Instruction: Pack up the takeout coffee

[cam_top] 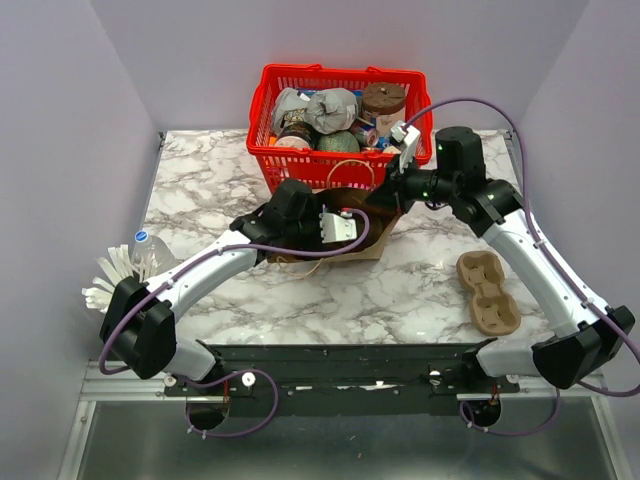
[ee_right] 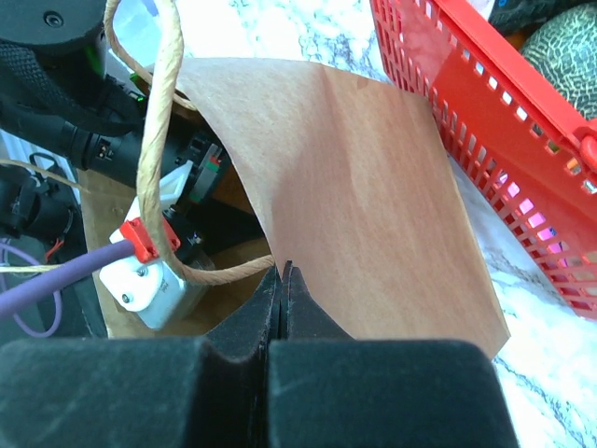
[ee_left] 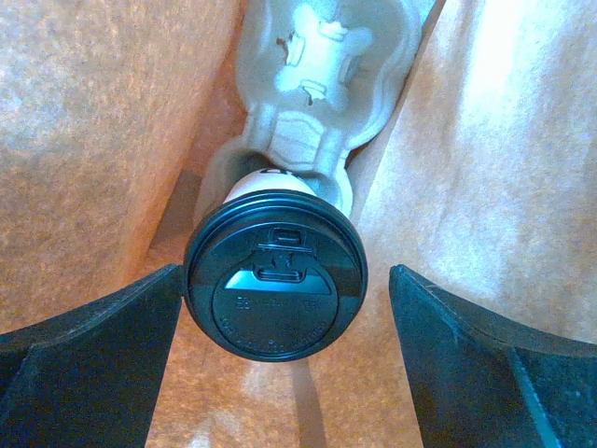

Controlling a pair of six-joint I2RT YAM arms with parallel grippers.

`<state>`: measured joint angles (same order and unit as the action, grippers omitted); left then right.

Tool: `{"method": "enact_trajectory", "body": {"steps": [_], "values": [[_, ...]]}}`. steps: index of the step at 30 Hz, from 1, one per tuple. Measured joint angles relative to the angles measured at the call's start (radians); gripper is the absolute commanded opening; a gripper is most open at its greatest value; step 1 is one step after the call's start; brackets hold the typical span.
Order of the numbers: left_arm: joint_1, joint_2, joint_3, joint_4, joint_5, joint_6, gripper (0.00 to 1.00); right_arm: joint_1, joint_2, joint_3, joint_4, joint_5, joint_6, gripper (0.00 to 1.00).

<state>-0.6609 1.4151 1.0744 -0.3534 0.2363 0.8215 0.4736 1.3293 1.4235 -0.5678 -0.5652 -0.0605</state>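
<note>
The takeout coffee (ee_left: 275, 313), a white cup under a round black lid, stands inside the brown paper bag (ee_left: 84, 140), seated in one end of a pale pulp cup carrier (ee_left: 317, 93). My left gripper (ee_left: 285, 271) is down in the bag and open. Its fingers flank the lid, the left one at the lid's edge and the right one apart from it. From above, the bag (cam_top: 378, 240) lies mid-table and the cup is hidden. My right gripper (ee_right: 283, 273) is shut on the bag's upper edge (ee_right: 373, 187), beside the twine handle (ee_right: 163, 112).
A red basket (cam_top: 300, 165) full of groceries stands behind the bag. A second brown cup carrier (cam_top: 488, 293) lies on the marble at the right. A water bottle (cam_top: 148, 250) and white cutlery (cam_top: 108, 275) lie at the left edge.
</note>
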Motion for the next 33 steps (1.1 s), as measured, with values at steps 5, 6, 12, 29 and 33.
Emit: {"method": "enact_trajectory", "body": {"steps": [5,6,12,29,33], "values": [[0.0,0.005,0.006,-0.001,0.015,-0.02,0.88,-0.003,0.011,0.019,-0.026,-0.002,0.0,0.0],[0.0,0.008,0.011,-0.002,0.016,-0.021,0.87,-0.004,0.014,0.023,-0.03,-0.002,0.0,0.0],[0.0,0.014,0.039,-0.008,0.045,-0.021,0.82,-0.026,0.038,0.055,-0.055,-0.002,0.001,0.0],[-0.002,0.051,0.131,-0.005,0.139,-0.054,0.97,-0.107,0.086,0.096,-0.071,-0.003,0.02,0.0],[-0.002,0.068,0.186,0.013,0.158,-0.099,0.97,-0.124,0.108,0.114,-0.071,-0.001,0.024,0.0]]}}
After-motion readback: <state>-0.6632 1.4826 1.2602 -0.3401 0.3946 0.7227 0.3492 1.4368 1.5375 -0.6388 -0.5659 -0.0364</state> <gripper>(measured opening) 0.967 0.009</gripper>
